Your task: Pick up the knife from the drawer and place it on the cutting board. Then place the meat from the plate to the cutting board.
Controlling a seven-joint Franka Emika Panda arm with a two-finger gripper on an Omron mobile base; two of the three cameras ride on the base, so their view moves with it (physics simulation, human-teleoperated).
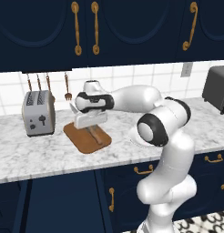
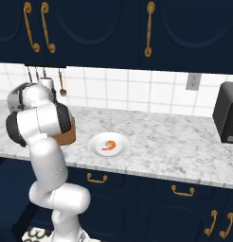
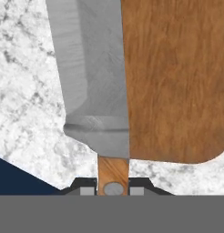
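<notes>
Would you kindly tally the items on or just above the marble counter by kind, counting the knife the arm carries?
Toaster: 1
Cutting board: 1
Knife, clamped in the hand: 1
Plate: 1
Meat: 1
Dark appliance at the right end: 1
Total: 6

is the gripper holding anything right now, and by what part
Yes: the gripper is shut on the knife, gripping it by the brown wooden handle, with the grey blade pointing out ahead over the edge of the cutting board.
</notes>
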